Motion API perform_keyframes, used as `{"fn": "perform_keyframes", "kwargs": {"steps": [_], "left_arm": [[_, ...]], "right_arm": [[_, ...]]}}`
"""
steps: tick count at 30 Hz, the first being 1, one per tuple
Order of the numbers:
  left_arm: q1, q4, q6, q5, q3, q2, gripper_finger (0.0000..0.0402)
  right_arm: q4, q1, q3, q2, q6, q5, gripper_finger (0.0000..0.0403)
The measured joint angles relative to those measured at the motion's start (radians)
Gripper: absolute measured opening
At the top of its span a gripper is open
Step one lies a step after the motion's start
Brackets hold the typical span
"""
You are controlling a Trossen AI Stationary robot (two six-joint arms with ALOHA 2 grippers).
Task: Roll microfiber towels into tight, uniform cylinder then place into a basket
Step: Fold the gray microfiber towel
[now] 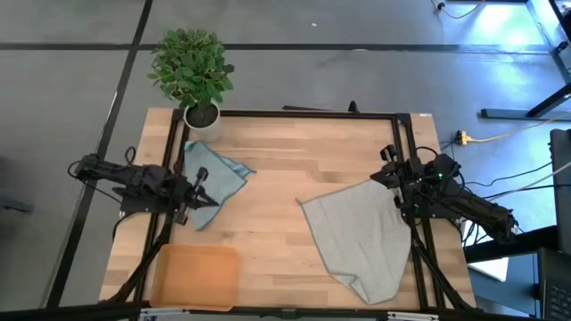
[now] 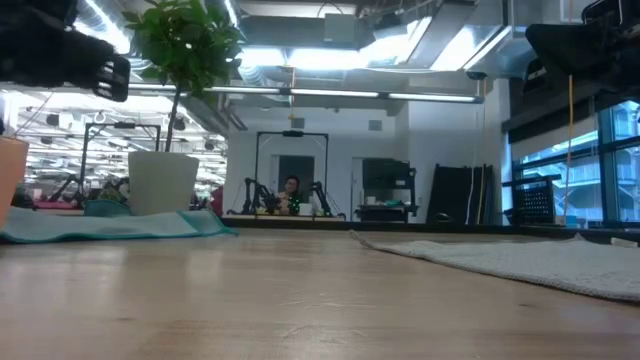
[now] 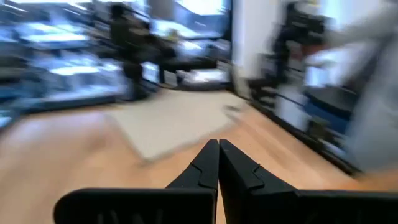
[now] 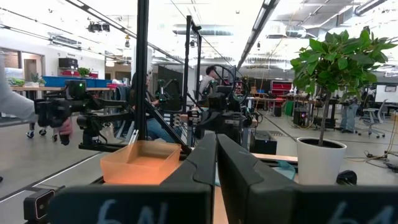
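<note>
A light blue towel lies crumpled flat on the table at the far left, also in the low view. The larger grey-green towel is spread flat at the right, one corner reaching the near edge. The orange basket stands at the near left. My left gripper hovers shut over the blue towel's near-right edge, pointing level toward the table's right. My right gripper is shut above the grey-green towel's far right corner, pointing left.
A green plant in a white pot stands at the far left corner, close behind the blue towel. A black frame edges the table. Bare wood lies between the two towels.
</note>
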Motion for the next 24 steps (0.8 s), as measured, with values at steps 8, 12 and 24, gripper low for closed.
{"fn": "perform_keyframes", "kwargs": {"steps": [8,12,24], "left_arm": [[0.0,0.1,-0.104,-0.302,0.011,0.009,0.0],[0.0,0.094,-0.079,-0.29,0.066,0.07,0.0],[0.049,-0.091,-0.122,-0.302,0.468,0.59,0.0]], "right_arm": [[0.0,0.0,0.0,0.0,0.003,0.0,0.0018],[0.0,0.0,0.0,0.0,0.032,0.0,0.0018],[0.0,0.0,0.003,0.0,0.118,-0.046,0.0018]]}}
